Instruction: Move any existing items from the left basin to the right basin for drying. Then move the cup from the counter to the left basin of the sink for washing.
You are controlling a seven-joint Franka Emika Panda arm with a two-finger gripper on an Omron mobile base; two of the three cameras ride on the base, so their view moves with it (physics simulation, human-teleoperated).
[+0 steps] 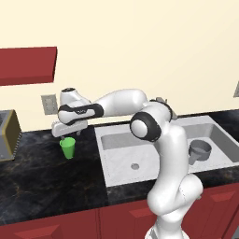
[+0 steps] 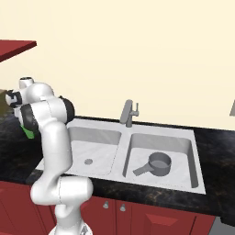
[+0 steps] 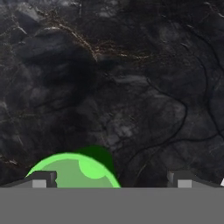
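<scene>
The hand (image 1: 70, 133) hangs just above the cup (image 1: 68, 147), with its fingers (image 3: 41, 179) spread wide and holding nothing. The cup stands upright on the worktop (image 1: 42, 186), to the left of the sink (image 1: 106, 158) and well apart from its rim. In the hand view the green rim lies under the left finger and not midway between the two, so I judge that the hand should first shift sideways until the cup is centred, then come straight down and close around the wall below the rim.

The pan (image 2: 158, 164) already lies in the right basin (image 2: 183, 147), its handle pointing toward the front wall, and the left basin (image 2: 103, 137) has only its drain. So the cup is the step in hand.

Between the cup and the sink the worktop is bare, which gives free room for carrying. The cup must be lifted above the sink's left rim, and the faucet (image 2: 128, 113) stands at the back, away from this path.
</scene>
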